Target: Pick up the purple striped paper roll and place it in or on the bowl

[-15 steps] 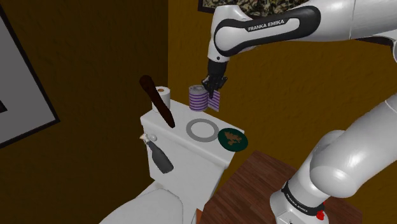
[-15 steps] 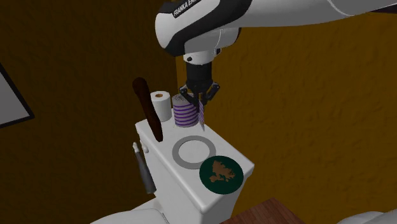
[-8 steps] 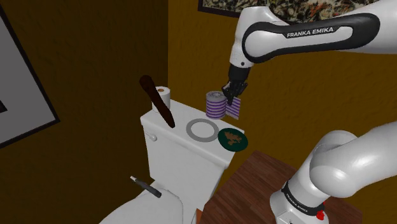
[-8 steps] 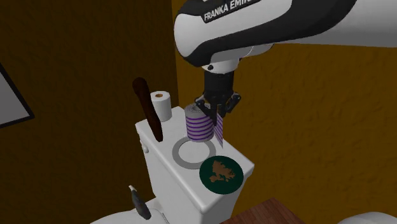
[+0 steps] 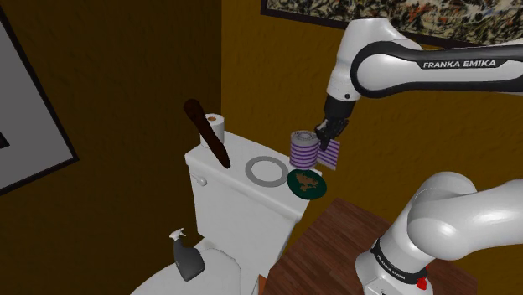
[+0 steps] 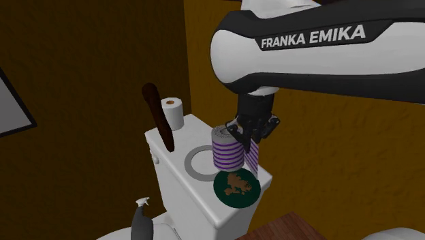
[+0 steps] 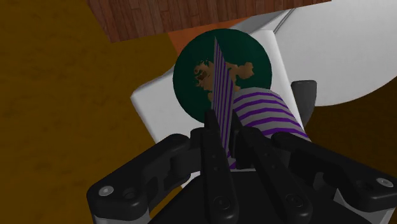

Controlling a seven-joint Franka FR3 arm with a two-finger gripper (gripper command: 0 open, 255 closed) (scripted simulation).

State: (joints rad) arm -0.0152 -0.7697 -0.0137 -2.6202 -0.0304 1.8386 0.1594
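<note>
- Two jaws of the gripper [image 5: 327, 134] are clamped on the loose flap of the purple striped roll [image 5: 302, 149].
- Roll is held over the green bowl [image 5: 305, 183], right of centre in the shoulder view.
- Bowl sits on the white toilet tank [image 5: 243, 201], beside a grey ring [image 5: 266, 170].

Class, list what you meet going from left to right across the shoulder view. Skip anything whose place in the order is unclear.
black-framed picture → dark brown stick → grey ring → green bowl
</note>
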